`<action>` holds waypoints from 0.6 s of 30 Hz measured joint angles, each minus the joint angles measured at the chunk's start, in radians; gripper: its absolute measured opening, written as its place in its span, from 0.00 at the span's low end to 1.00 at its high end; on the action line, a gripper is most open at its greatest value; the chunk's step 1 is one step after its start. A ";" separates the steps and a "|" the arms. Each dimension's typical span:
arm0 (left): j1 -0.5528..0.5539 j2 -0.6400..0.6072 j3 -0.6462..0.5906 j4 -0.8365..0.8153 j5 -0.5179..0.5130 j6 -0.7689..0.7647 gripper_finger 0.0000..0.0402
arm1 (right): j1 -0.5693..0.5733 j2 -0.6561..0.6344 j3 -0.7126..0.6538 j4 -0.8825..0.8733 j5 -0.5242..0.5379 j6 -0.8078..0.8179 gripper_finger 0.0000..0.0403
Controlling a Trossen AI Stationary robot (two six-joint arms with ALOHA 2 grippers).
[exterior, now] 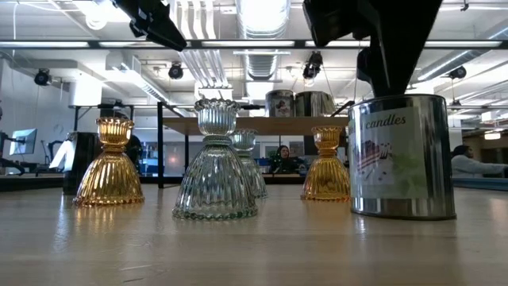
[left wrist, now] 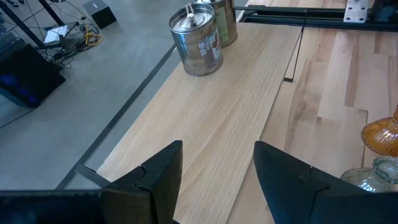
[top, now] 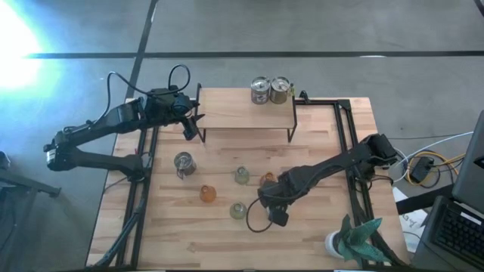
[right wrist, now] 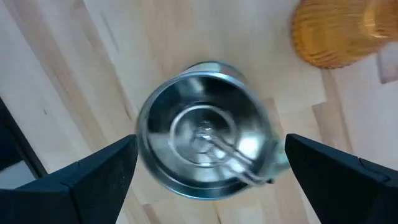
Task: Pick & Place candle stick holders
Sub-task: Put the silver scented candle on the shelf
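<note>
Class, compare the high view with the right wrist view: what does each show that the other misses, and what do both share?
Only the high view: the shelf carrying two silvery cans, the left gripper at its end, and the white pot. Only the right wrist view: a silvery can seen from above between the right gripper's open fingers; from above, the arm hides it. Both: the wooden table and an amber holder near that gripper.

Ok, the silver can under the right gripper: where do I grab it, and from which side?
Grip the silver can across its round side wall, coming straight down from above. It stands upright, rim toward the right gripper, whose open fingers flank it on either side.
</note>
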 joint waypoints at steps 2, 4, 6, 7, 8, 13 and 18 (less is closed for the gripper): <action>0.000 0.000 0.000 0.000 0.000 0.000 0.50 | 0.006 0.017 0.007 0.000 -0.001 -0.009 0.99; 0.000 0.000 0.000 0.000 0.000 0.000 0.50 | 0.009 0.032 0.013 0.000 -0.004 -0.013 0.99; 0.000 0.000 0.000 0.000 0.000 0.000 0.50 | 0.012 0.038 0.017 0.001 -0.004 -0.013 0.99; 0.000 0.000 0.000 0.000 0.000 0.000 0.50 | 0.013 0.040 0.018 0.001 -0.003 -0.013 0.99; 0.000 0.000 0.000 0.000 0.000 0.000 0.50 | 0.014 0.040 0.018 0.000 -0.004 -0.013 0.99; 0.000 0.000 0.000 0.000 0.000 0.000 0.50 | 0.015 0.040 0.004 -0.007 0.003 -0.024 0.99; 0.000 0.000 0.000 0.000 0.000 0.000 0.50 | 0.015 0.040 -0.009 -0.004 0.004 -0.025 0.99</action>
